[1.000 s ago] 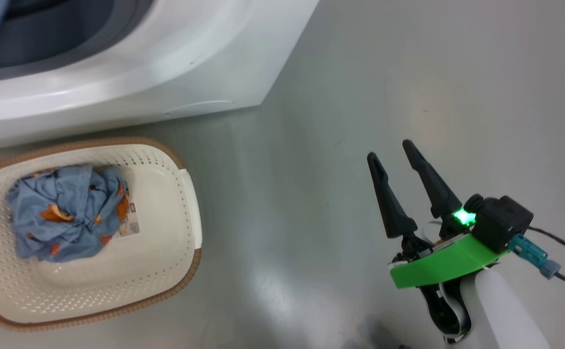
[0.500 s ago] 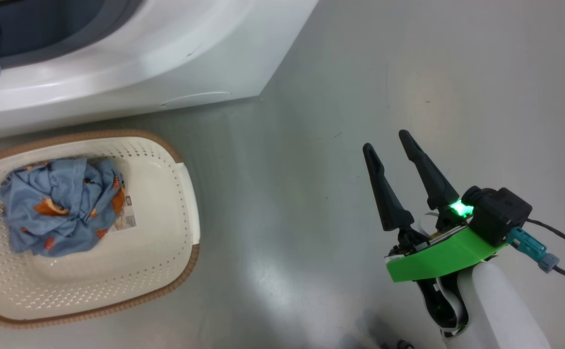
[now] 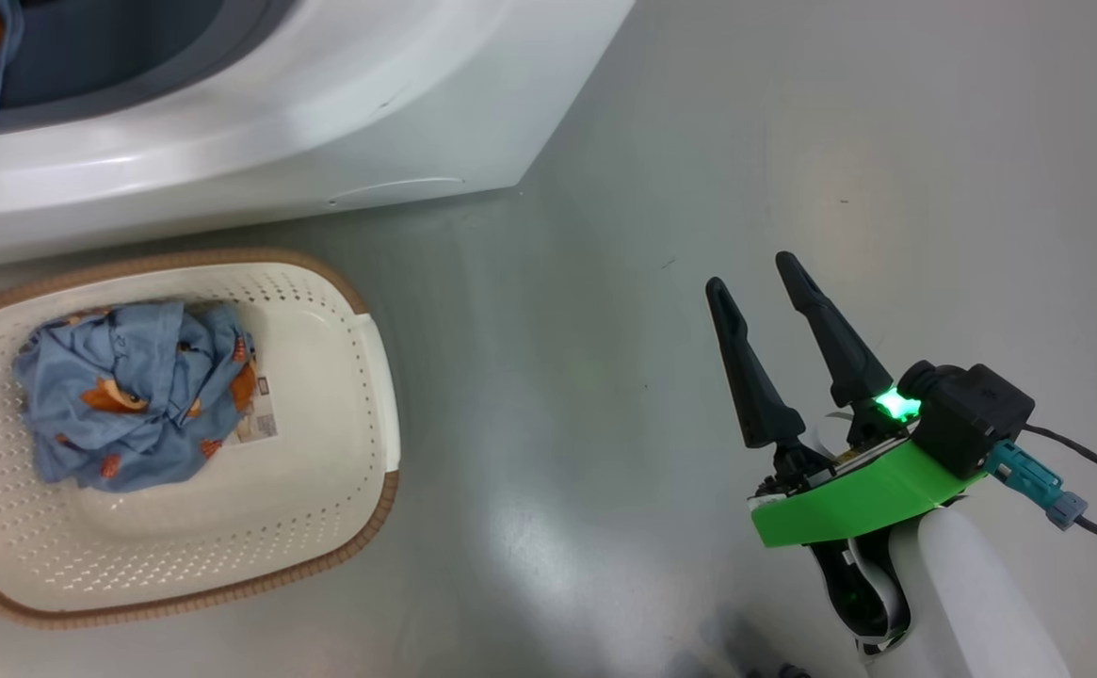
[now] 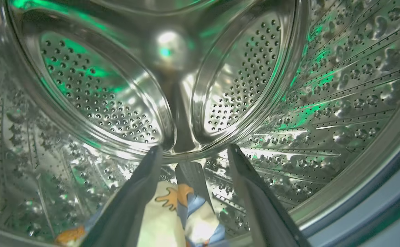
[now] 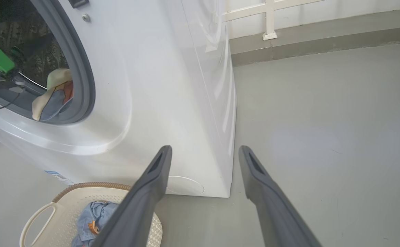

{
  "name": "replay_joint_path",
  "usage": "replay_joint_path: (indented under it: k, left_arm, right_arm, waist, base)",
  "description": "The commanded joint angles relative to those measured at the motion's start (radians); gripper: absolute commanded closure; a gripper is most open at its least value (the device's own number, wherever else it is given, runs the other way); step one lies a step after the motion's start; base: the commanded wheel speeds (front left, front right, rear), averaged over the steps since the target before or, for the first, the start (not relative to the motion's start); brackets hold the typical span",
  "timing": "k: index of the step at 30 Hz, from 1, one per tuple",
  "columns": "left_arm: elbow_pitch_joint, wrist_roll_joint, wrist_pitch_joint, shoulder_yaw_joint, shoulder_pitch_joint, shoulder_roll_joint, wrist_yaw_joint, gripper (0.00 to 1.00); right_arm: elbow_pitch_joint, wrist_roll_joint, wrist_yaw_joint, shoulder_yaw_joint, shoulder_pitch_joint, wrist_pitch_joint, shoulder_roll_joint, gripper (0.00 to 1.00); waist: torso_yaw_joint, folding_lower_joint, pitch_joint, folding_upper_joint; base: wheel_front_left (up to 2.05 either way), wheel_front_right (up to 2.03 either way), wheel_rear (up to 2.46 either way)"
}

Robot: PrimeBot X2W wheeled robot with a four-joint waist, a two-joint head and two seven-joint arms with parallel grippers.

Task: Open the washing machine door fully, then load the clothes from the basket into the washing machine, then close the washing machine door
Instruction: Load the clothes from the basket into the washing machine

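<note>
DOOR: judged open, white front-loader washing machine (image 5: 172,85) mouth uncovered | PARTLY LOADED: cream-and-blue printed garment (image 4: 165,212) hanging over washer's door rim below left gripper (image 4: 194,148), fingers spread, pinching nothing | PENDING: light blue printed bundle (image 3: 134,391) in cream perforated basket (image 3: 360,527); door closing | right gripper (image 3: 751,271): spread, empty

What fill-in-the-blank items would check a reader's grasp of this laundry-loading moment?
1. The blue bundle of clothes lies in the cream perforated ____.
2. The left gripper points into the washing machine's steel ____.
3. The right gripper hovers above the grey floor, its jaws ____.
Missing words: basket; drum; open.
</note>
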Motion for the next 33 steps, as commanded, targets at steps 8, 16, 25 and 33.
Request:
replay_joint_path:
  k: [8, 16, 25, 33]
  left_arm:
    - [-0.049, -0.008, -0.005, 0.068, 0.105, 0.017, -0.003, 0.00]
    - [-0.109, 0.022, -0.005, 0.135, 0.233, -0.010, -0.003, 0.00]
    - [-0.264, 0.063, -0.005, 0.190, 0.425, -0.032, -0.003, 0.00]
    - [-0.424, 0.083, -0.005, 0.258, 0.611, -0.053, -0.003, 0.00]
  right_arm:
    - [-0.026, -0.017, 0.002, 0.011, -0.003, -0.005, 0.008, 0.00]
    - [-0.033, -0.031, 0.002, -0.016, -0.004, -0.005, 0.007, 0.00]
    - [-0.044, -0.039, 0.002, -0.043, 0.004, -0.005, -0.008, 0.00]
    - [-0.046, -0.042, 0.002, -0.056, 0.021, -0.005, -0.022, 0.00]
  waist:
    - [0.030, 0.0000, -0.007, 0.0000]
    - [0.066, 0.0000, -0.009, 0.0000]
    - [0.104, 0.0000, -0.015, 0.0000]
    - [0.123, 0.0000, -0.036, 0.0000]
  base:
    - [0.00, 0.00, 0.00]
    - [0.00, 0.00, 0.00]
    - [0.00, 0.00, 0.00]
    - [0.00, 0.00, 0.00]
